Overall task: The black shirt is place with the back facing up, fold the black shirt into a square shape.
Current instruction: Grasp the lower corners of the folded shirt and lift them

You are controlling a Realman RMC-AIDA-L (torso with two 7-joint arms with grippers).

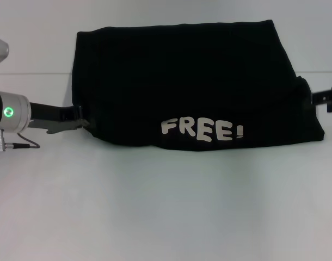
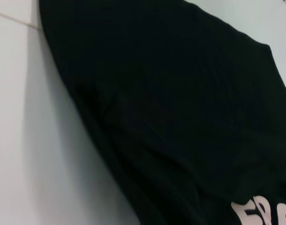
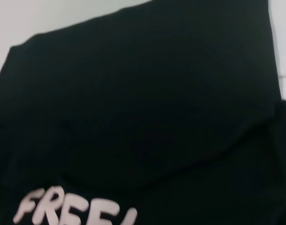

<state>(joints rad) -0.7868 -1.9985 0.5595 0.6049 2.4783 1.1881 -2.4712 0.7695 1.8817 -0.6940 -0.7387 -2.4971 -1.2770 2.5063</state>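
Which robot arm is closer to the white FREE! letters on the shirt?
Left. The left end effector meets the black shirt at its left edge, beside the FREE! lettering. The right end effector sits at the far right edge.

black shirt (image 1: 188, 81) on table (image 1: 155, 206) | left tool (image 1: 81, 122) at its left edge | right tool (image 1: 313, 98) at its right edge

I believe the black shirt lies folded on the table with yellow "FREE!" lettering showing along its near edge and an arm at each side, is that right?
Not quite: the "FREE!" lettering is white, not yellow, as the head view shows. The rest stands: the black shirt lies folded on the table, the lettering along its near edge, with the left gripper at one side and the right gripper at the other.
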